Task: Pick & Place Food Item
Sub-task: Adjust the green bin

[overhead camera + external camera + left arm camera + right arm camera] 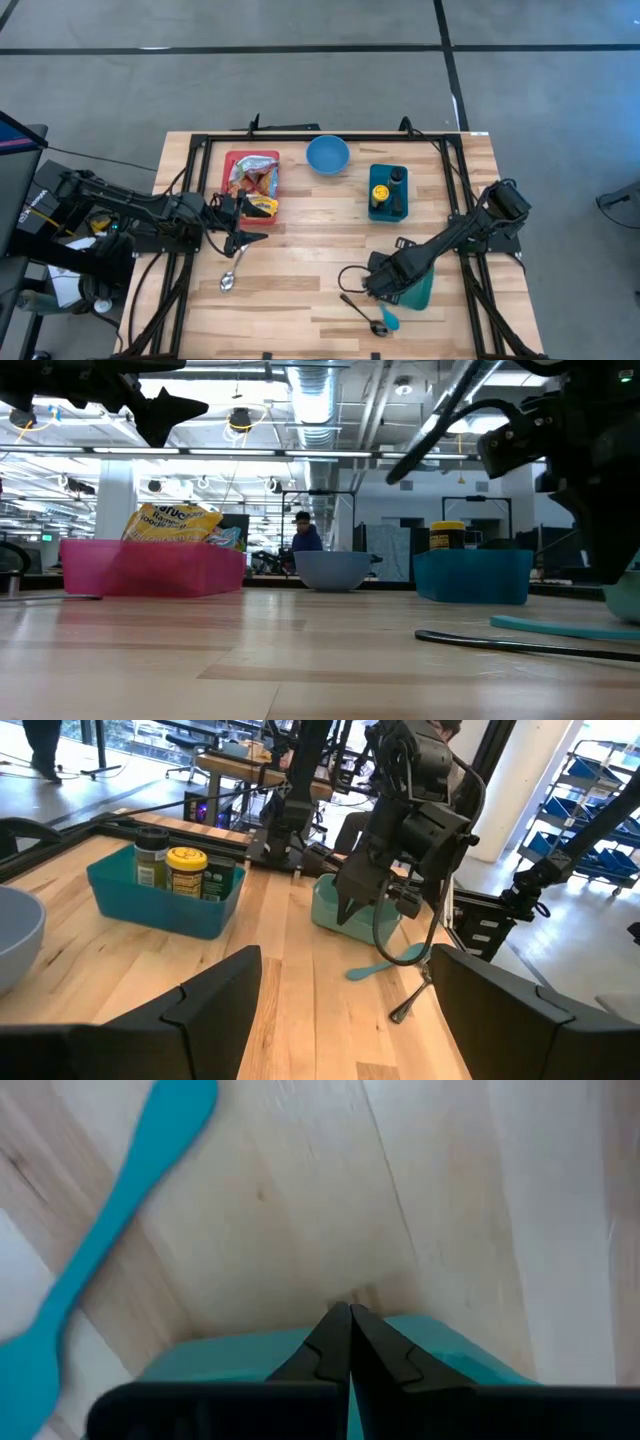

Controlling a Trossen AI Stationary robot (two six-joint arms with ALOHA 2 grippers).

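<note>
Right pincer [349,1342] closed, snack bag [262,206] propped up

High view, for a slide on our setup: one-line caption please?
Left gripper open beside the pink snack bin; right gripper shut at the teal cup.

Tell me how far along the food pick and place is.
Nothing looks moved yet: the snack bags still lie in the pink bin and the blue bowl is empty. The left gripper hangs open beside the bin, holding nothing. The right gripper is moving, shut at the rim of the teal cup. Picking and placing remain.
</note>
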